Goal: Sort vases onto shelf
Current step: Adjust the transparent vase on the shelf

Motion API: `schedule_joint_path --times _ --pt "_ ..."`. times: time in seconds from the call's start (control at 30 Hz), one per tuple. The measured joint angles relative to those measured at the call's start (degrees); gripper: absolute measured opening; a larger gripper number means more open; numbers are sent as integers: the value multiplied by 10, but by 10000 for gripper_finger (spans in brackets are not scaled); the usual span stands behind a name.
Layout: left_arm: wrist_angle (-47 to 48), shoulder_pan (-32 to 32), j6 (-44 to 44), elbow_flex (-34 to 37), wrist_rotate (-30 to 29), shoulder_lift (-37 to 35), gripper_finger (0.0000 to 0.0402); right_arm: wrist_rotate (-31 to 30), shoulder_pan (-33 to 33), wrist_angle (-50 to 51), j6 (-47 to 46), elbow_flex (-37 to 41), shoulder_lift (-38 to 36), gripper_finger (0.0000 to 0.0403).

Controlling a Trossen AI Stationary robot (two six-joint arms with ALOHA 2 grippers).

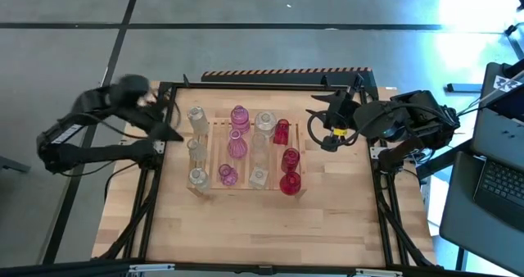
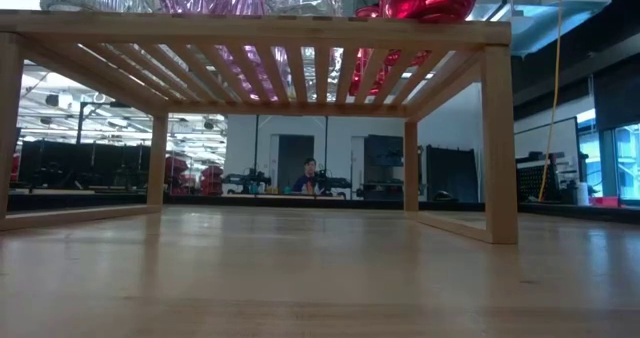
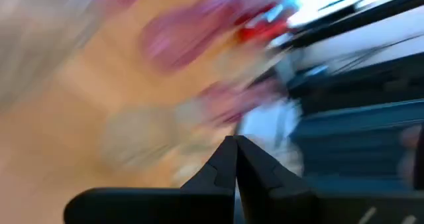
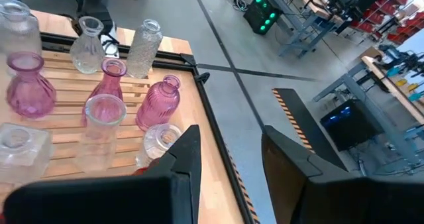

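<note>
Surface (image 1: 246,228) of pale planks carries the slatted wooden shelf (image 1: 219,150), where all the vases (image 1: 237,146) stand packed in rows. My left pincer (image 1: 173,134), pressed together and empty, hovers just beside the clear ones; a careless swing could topple them. My right pincer (image 1: 315,117), partly spread and empty, waits near the red vases.

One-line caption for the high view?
Red, pink and clear vases stand on the shelf; left gripper and right gripper flank it.
</note>
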State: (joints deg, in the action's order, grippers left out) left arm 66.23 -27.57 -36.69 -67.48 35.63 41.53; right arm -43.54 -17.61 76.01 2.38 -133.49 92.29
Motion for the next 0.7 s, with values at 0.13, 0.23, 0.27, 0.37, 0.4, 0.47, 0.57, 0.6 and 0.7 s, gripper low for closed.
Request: schedule_joint_path --times 0.13,0.23,0.27,0.37,0.4,0.47,0.57,0.6,0.7 --pt "-157 1 -106 -66 35 -9 0 0 0 0 -6 0 0 106" --pt "-292 16 -198 -108 33 10 0 -11 0 0 -6 0 0 106" --pt "-328 27 -218 -121 21 23 0 -17 0 0 -6 0 0 106" --pt "-397 76 -231 -156 -26 73 0 -24 0 0 -6 0 0 106" --pt "-411 98 -226 -167 -42 92 0 -24 0 0 -6 0 0 106" --pt "-437 148 -203 -182 -68 133 0 -20 0 0 -6 0 0 106" --pt "-504 234 -169 -187 -116 197 0 -4 0 6 -4 0 0 106" --pt "-536 262 -164 -187 -124 219 0 0 0 8 -4 0 0 106" --pt "-645 339 -176 -186 -128 282 0 12 0 12 -4 0 -2 106"
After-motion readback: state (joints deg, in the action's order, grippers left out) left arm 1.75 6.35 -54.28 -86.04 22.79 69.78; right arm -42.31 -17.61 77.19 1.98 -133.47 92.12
